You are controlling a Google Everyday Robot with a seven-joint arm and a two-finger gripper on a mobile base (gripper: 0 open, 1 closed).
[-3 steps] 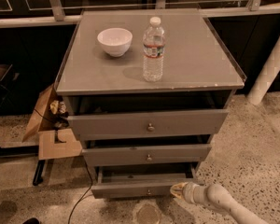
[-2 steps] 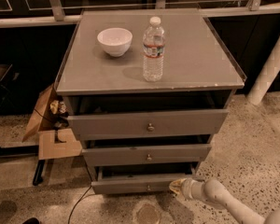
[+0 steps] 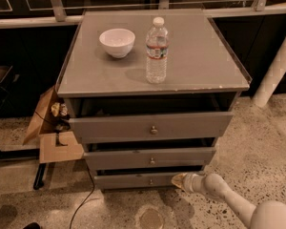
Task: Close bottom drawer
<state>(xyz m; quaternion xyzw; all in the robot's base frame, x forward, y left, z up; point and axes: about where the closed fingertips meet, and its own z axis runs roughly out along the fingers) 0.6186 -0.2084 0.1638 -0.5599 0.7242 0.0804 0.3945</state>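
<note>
The bottom drawer (image 3: 133, 180) is the slim gray front at the foot of the cabinet, with a small round knob (image 3: 150, 181) at its centre. It stands slightly out from the cabinet, with a thin dark gap above it. My gripper (image 3: 177, 180) sits at the end of the white arm (image 3: 224, 194) coming from the lower right. Its tip touches the right part of the bottom drawer's front.
The middle drawer (image 3: 150, 159) and top drawer (image 3: 152, 127) stand slightly out too. A white bowl (image 3: 117, 42) and a water bottle (image 3: 157, 50) stand on the cabinet top (image 3: 205, 56). A cardboard box (image 3: 52, 128) and a black cable (image 3: 86, 194) lie at the left. A white pipe (image 3: 276, 66) stands at the right.
The bottom drawer has slid inward toward the cabinet. My gripper has moved forward with it, staying against the drawer front.
</note>
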